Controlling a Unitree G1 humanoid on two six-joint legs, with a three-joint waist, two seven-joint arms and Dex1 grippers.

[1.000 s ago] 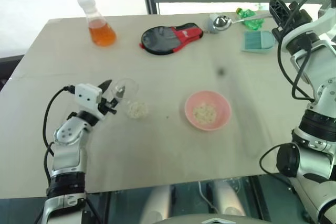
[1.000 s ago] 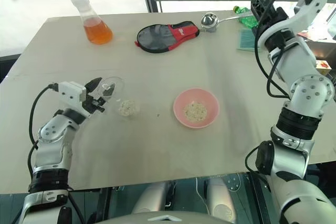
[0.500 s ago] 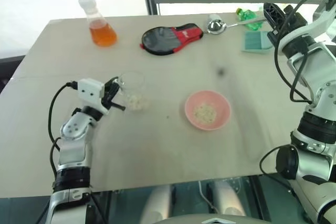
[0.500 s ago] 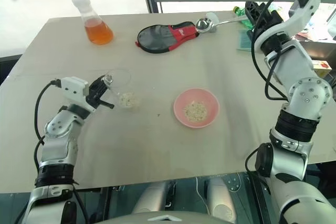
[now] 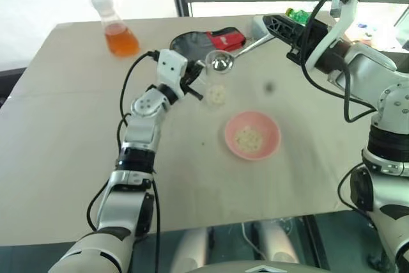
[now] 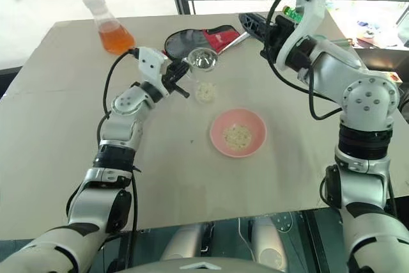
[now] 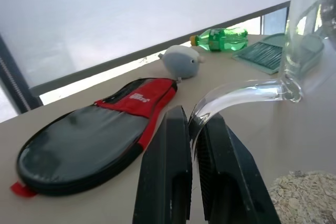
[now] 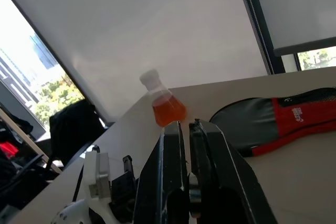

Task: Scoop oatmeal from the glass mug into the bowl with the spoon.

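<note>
At about ten o'clock on the table (image 5: 77, 158), a conical flask (image 5: 115, 30) holding orange liquid is seen. Nearer the centre, the glass mug (image 5: 216, 81) is held by its handle in the closed left gripper (image 5: 195, 87), with oatmeal (image 5: 216, 94) lying in its bottom. Over the mug's rim, the bowl of the spoon (image 5: 223, 63) is poised, its handle clamped in the shut right gripper (image 5: 271, 23) at about one o'clock. The pink bowl (image 5: 252, 135), at about four o'clock from the mug and apart from it, contains a small heap of flakes.
</note>
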